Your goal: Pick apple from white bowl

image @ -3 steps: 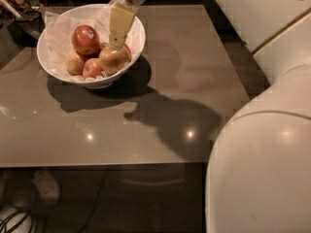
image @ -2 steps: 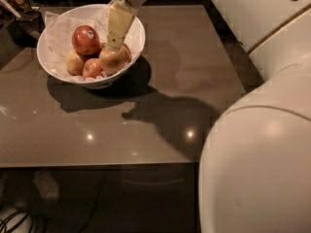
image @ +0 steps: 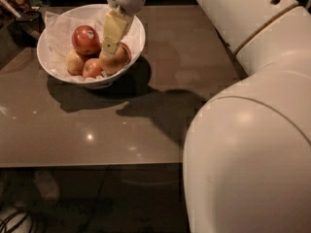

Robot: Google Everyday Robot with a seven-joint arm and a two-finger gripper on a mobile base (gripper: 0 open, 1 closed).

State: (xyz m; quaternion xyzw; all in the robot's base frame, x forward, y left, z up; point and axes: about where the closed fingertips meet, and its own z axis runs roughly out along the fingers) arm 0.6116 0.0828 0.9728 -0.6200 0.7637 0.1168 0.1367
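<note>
Robot's big body (image: 248, 154) has slid left, & the gripper (image: 110, 48) is a bit lower in the white bowl (image: 137, 28), far left on the table (image: 146, 130). It's right over the apple (image: 119, 60), at the bowl's right side. Can't tell how wide the gripper is open, but it's not holding anything. Apple's hard, smooth, kinda heavy, may slip: grab across its middle. Gripper hides its top.

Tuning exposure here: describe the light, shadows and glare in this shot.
Camera view: dim, warm light with a dark background. The bowl and the arm throw dark shadows onto the table. Small glare spots dot the table's near part. The gripper, down in the bowl by the apple, is well lit. The arm is the brightest thing in view.
</note>
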